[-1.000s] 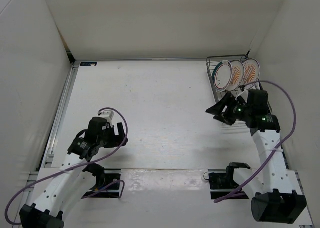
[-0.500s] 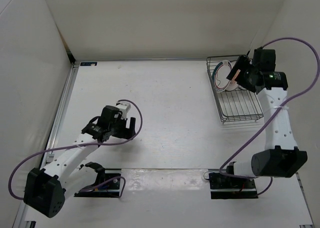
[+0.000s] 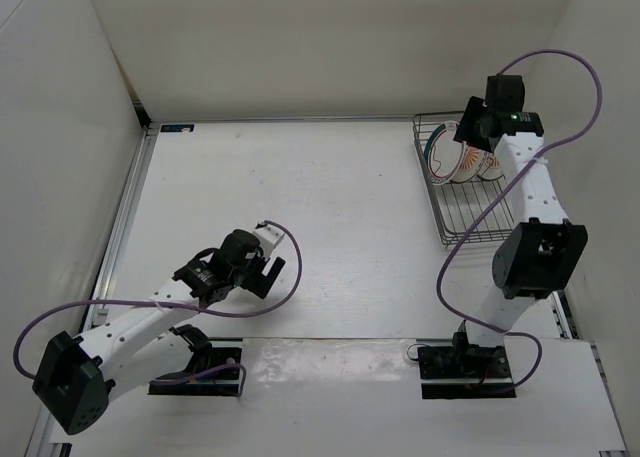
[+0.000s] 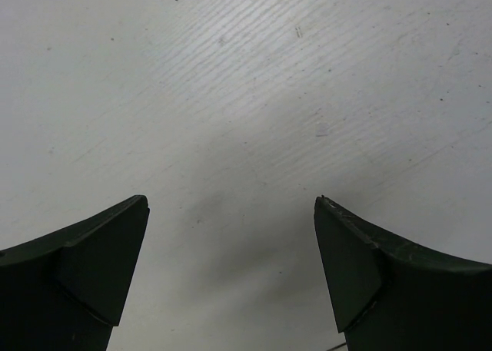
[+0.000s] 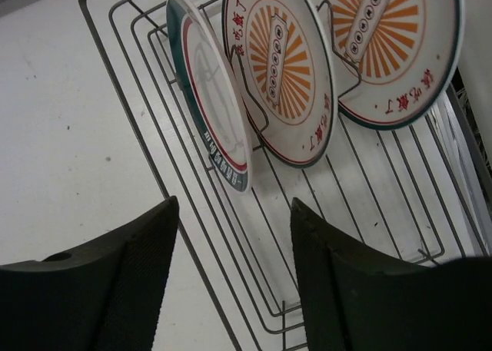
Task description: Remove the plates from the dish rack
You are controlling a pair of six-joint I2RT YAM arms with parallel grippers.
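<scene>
The dish rack (image 3: 478, 209) stands at the far right of the table. Three plates stand upright in its far end: the green-rimmed plate (image 3: 438, 153) on the left and two orange sunburst plates partly hidden under my right gripper (image 3: 468, 132). In the right wrist view the green-rimmed plate (image 5: 211, 128), the middle sunburst plate (image 5: 280, 67) and the right sunburst plate (image 5: 392, 44) stand in the rack (image 5: 231, 251). My right gripper (image 5: 234, 205) is open above them, holding nothing. My left gripper (image 3: 268, 274) is open and empty over bare table (image 4: 231, 201).
White walls close in the table on the left, back and right; the rack sits close to the right wall. The left arm's purple cable (image 3: 285, 239) loops beside its gripper. The arm bases stand at the near edge.
My right arm has swung from the rack's near end up to above the plates at its far end. My left gripper has moved slightly right over the table.
</scene>
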